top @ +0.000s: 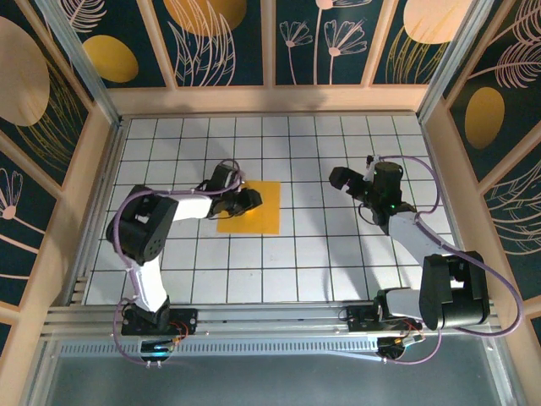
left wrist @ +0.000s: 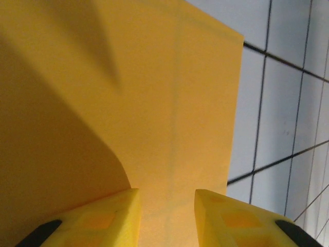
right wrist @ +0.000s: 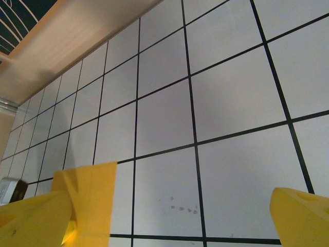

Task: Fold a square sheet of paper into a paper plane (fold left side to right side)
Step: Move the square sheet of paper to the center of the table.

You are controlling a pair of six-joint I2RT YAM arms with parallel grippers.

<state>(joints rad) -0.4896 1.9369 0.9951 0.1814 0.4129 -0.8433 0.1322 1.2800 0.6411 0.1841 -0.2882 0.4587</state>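
The square sheet of paper [top: 258,216] lies flat on the grid table, orange-yellow, about two tiles wide. My left gripper [top: 239,194] is low over its upper left edge. In the left wrist view its yellow fingertips [left wrist: 115,211] stand a short way apart, and the gap of the left gripper [left wrist: 167,194] shows the sheet [left wrist: 169,103] running on beneath. A dark curved shadow falls on the paper beside the left finger. My right gripper [top: 341,179] hovers to the right of the sheet, wide open [right wrist: 169,218] with nothing between its fingers. A corner of the paper [right wrist: 91,198] shows by its left finger.
The white grid table [top: 338,254] is walled by a wooden frame [top: 270,100] with dark-blue patterned panels behind it. An aluminium rail [top: 270,317] runs along the near edge by the arm bases.
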